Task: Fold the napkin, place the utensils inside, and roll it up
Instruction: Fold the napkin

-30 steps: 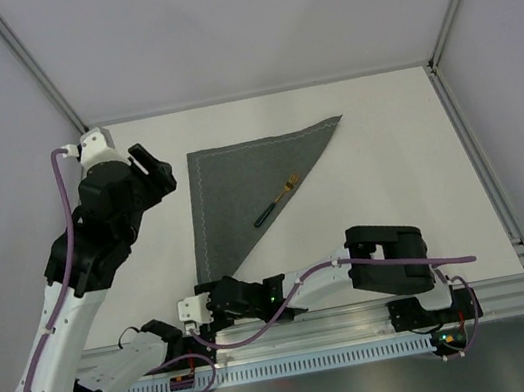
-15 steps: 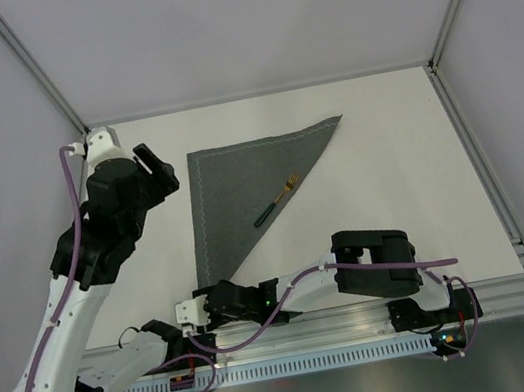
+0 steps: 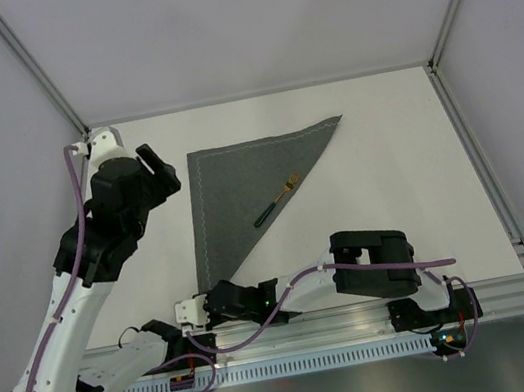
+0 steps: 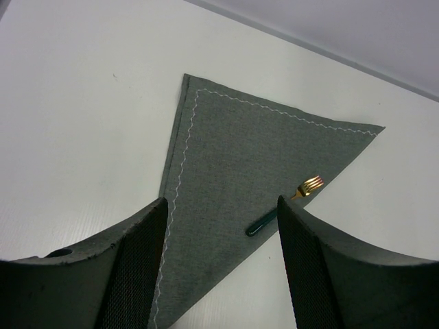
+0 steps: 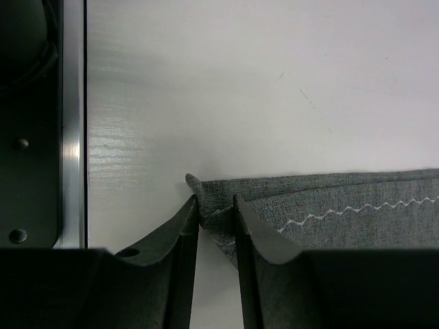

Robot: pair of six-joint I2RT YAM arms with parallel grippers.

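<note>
The napkin (image 3: 240,185) lies folded into a dark grey triangle with a light zigzag stitch line along its left edge. A fork (image 3: 277,201) with gold tines and a dark green handle rests on it near the diagonal fold. My right gripper (image 3: 201,293) is low at the napkin's near corner. In the right wrist view the right gripper (image 5: 216,200) pinches that bunched corner of the napkin (image 5: 343,205) between both fingers. My left gripper (image 3: 159,174) hovers open left of the cloth. In the left wrist view the left gripper (image 4: 222,200) looks down on the napkin (image 4: 240,171) and fork (image 4: 285,205).
An aluminium rail (image 3: 364,315) runs along the near table edge, and the rail (image 5: 72,123) sits just in front of the pinched corner. White walls and frame posts (image 3: 465,109) bound the table on the sides and back.
The right gripper has closed its fingers on the napkin's near corner. The left arm has shifted only slightly.
</note>
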